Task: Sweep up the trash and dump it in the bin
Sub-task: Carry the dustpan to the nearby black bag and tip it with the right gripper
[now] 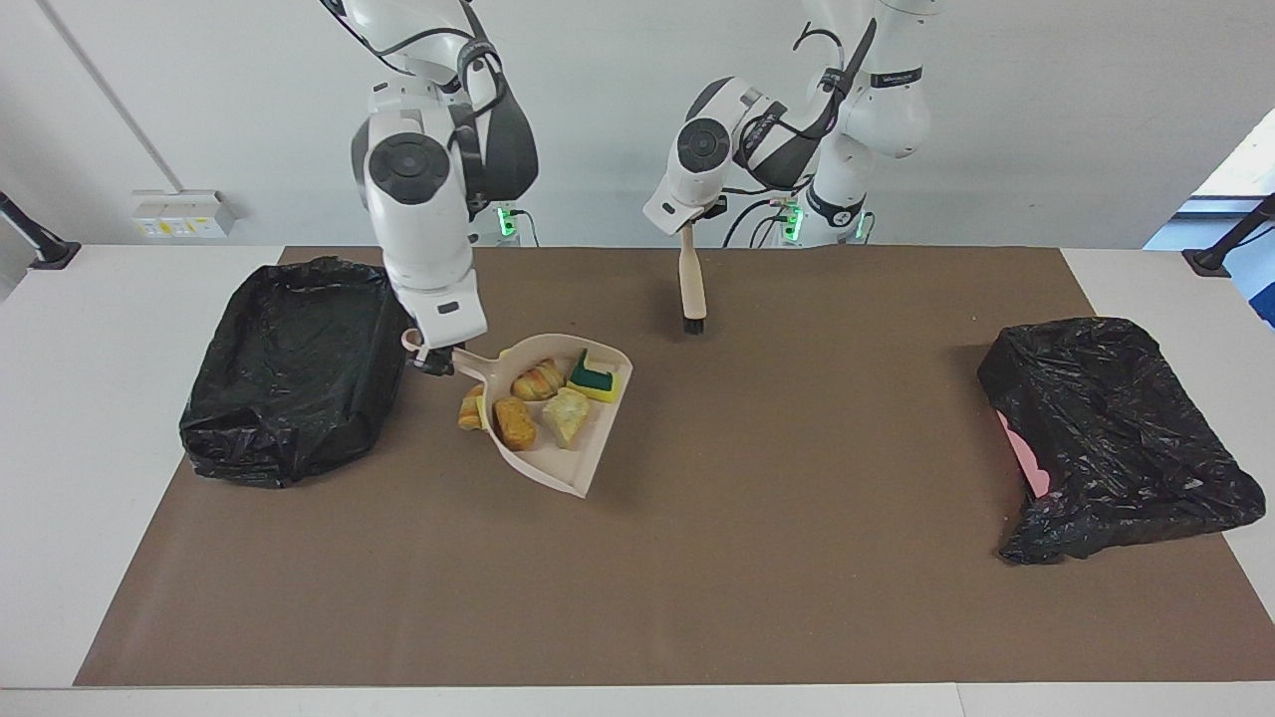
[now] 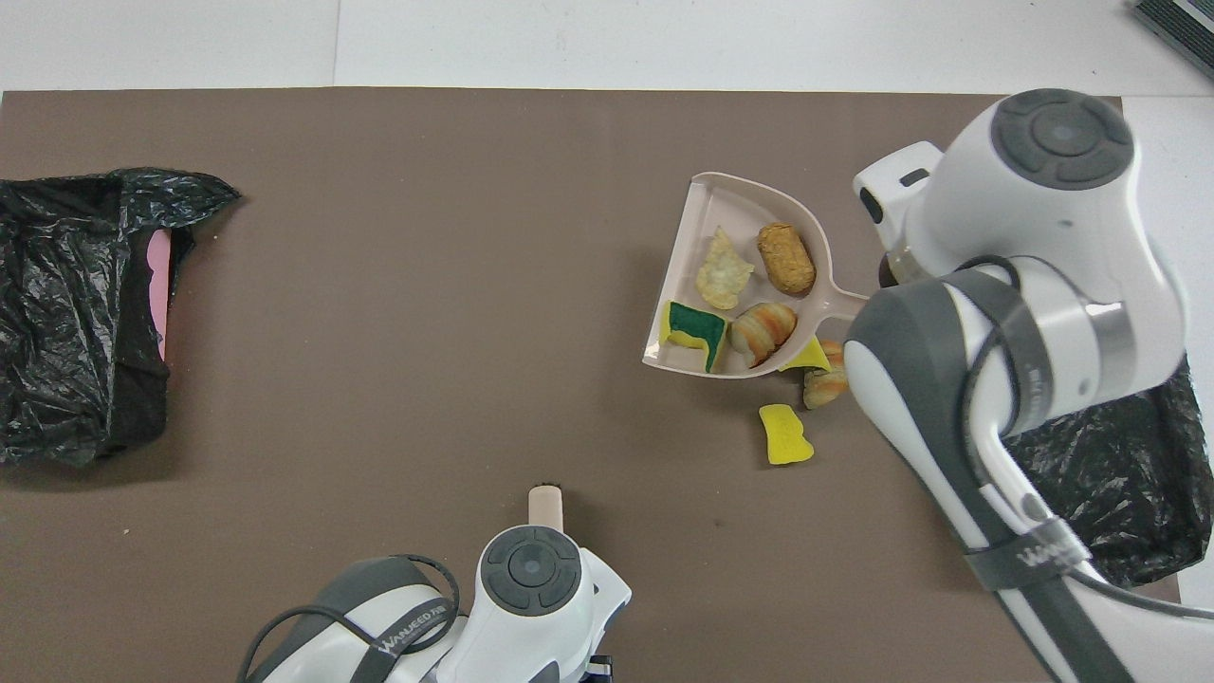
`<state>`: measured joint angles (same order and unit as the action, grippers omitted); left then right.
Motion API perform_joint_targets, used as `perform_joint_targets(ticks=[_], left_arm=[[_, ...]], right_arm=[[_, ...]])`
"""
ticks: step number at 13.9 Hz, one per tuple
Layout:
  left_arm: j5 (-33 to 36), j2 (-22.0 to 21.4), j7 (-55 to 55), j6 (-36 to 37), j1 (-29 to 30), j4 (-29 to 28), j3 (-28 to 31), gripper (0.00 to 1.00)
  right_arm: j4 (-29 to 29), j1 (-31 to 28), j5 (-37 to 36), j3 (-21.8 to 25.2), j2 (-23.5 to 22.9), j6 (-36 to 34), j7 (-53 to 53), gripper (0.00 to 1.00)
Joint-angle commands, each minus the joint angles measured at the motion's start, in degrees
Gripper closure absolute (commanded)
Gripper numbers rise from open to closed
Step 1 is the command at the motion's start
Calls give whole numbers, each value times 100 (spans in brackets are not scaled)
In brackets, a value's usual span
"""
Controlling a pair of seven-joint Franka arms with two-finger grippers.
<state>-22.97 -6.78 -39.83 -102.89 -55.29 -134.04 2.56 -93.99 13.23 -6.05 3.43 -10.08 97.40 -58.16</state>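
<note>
1. Above the brown mat, the dustpan is held raised by its handle in the right gripper, beside the nearest bin.
2. Four trash pieces are carried in it; others are left on the mat.
3. The brush is clamped roughly level by the left gripper, with open mat around it.

The middle of the counter, between the two bag-lined bins, is open, and so is its edge farthest from the robots. Toward the right arm's end, the raised dustpan hangs just beside the bin. Loose trash pieces lie under it. The brush hangs over the counter's robot-side edge.
</note>
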Motion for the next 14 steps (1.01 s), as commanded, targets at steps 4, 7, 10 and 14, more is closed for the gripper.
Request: perform_joint_targets(ticks=[4, 7, 10, 14], left_arm=[[-102, -403, -78, -530, -237, -640, 104, 100], [-102, -403, -51, -680, -237, -737, 95, 100], [-102, -359, -34, -794, -237, -746, 104, 100], [-94, -280, 80, -803, -237, -755, 104, 100]], right_arm=[[-155, -1347, -28, -45, 823, -826, -1616, 100], [-163, -2225, -97, -27, 947, -881, -2697, 100], [-381, -2772, -805, -18, 1095, -601, -3166, 100], [-1296, -3378, -1625, -18, 1535, 533, -3500, 100]])
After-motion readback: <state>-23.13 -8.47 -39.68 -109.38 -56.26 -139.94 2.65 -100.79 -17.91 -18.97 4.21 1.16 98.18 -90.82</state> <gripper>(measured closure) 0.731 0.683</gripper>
